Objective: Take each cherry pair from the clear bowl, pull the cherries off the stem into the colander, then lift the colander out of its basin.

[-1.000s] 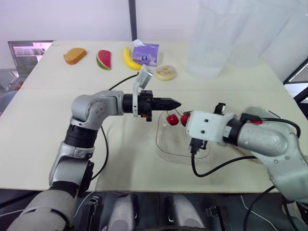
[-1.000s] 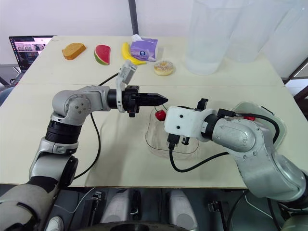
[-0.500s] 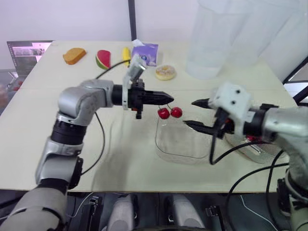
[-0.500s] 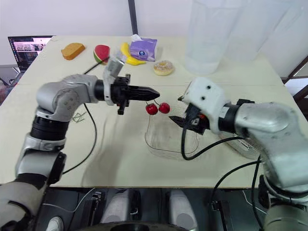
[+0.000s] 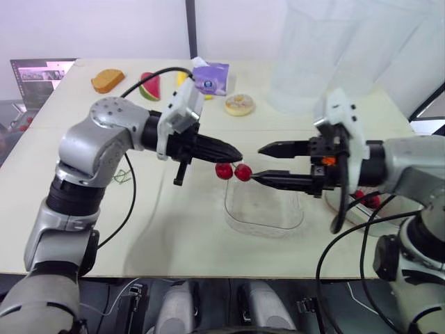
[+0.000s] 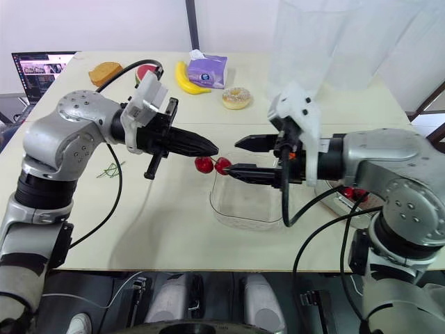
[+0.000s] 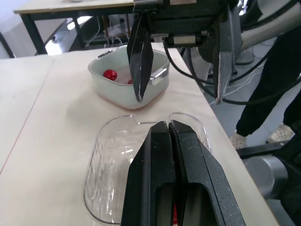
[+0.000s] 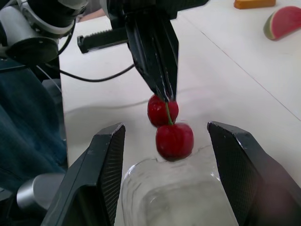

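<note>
My left gripper [image 5: 236, 152] is shut on the stem of a red cherry pair [image 5: 233, 171], which hangs just above the far-left rim of the clear bowl [image 5: 268, 212]. My right gripper [image 5: 259, 164] points at it from the right and is open, one finger above and one level with the cherries [image 8: 174, 140], not touching them. In the right wrist view the cherries dangle between its fingertips [image 8: 113, 136]. The pale basin with the colander [image 7: 127, 82] stands to the right of the bowl and holds loose cherries [image 7: 110, 74]. My right arm hides most of the basin in the eye views.
Bare green stems [image 5: 124, 175] lie on the table under my left arm. Along the back edge sit bread [image 5: 108, 80], a watermelon slice [image 5: 149, 85], a purple tissue box [image 5: 210, 76] and a doughnut [image 5: 240, 105]. A tall translucent container [image 5: 306, 56] stands back right.
My right gripper has swung round from over the bowl to point left at the cherries, open. My left arm has raised its elbow and the cherry pair has moved slightly towards the left.
</note>
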You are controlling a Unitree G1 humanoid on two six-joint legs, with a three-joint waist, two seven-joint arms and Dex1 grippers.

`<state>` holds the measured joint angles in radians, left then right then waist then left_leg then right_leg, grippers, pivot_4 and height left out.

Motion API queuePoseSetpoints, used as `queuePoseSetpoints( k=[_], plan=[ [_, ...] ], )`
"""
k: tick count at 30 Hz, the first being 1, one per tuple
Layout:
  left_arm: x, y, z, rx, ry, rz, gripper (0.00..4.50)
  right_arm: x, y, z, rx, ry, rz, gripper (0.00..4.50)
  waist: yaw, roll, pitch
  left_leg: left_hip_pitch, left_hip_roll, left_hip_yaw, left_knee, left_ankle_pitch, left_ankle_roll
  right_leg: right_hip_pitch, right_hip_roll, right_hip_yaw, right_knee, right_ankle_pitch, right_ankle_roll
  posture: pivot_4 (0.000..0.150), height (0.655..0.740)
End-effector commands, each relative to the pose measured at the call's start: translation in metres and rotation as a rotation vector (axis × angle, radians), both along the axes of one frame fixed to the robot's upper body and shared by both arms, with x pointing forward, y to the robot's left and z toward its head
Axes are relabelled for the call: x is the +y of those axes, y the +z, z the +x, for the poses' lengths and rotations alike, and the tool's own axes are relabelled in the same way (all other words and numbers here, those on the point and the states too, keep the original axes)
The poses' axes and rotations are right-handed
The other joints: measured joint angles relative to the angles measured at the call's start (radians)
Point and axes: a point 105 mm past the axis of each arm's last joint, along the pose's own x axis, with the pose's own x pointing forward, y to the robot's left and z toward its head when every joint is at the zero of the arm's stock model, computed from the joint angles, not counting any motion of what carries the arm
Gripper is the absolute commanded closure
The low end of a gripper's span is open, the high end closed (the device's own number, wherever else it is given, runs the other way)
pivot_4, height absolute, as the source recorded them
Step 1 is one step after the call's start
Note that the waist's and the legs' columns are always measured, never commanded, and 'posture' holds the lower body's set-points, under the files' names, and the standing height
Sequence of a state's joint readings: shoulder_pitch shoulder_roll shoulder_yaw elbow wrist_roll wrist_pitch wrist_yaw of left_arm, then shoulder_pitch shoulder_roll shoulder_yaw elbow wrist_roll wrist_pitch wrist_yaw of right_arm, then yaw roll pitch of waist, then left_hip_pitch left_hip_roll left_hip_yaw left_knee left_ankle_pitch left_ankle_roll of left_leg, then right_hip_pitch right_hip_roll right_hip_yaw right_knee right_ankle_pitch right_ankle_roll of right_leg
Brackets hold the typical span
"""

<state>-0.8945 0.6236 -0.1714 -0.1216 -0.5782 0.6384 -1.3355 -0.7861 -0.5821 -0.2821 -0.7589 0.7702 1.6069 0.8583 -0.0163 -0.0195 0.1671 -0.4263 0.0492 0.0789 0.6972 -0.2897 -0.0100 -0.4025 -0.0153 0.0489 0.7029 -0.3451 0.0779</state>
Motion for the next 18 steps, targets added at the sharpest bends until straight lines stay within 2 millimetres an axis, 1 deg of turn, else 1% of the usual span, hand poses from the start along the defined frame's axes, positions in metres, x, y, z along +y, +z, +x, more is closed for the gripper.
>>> queuePoseSetpoints(
  k=[1,7,18],
  plan=[
    [-0.001,0.009,-0.004,-0.051,-0.005,-0.027,4.50,0.006,0.001,0.002,-0.016,0.004,-0.002,1.52,0.000,0.000,0.000,0.000,0.000,0.000,0.000,0.000,0.000,0.000,0.000,0.000,0.000,0.000,0.000,0.150,0.7400],
    [-0.002,0.009,-0.005,-0.041,-0.013,-0.041,4.50,0.012,-0.005,0.008,0.001,0.003,-0.002,1.52,-0.001,0.000,0.000,0.000,0.000,0.000,0.000,0.000,0.000,0.000,0.000,0.000,0.000,0.000,0.000,0.150,0.7400],
    [-0.004,0.011,-0.009,-0.034,-0.028,-0.056,4.50,0.009,-0.015,0.018,0.009,-0.029,-0.021,1.52,-0.001,0.000,0.000,0.000,0.000,0.000,0.000,0.000,0.000,0.000,0.000,0.000,0.000,0.000,0.000,0.150,0.7400]
  ],
)
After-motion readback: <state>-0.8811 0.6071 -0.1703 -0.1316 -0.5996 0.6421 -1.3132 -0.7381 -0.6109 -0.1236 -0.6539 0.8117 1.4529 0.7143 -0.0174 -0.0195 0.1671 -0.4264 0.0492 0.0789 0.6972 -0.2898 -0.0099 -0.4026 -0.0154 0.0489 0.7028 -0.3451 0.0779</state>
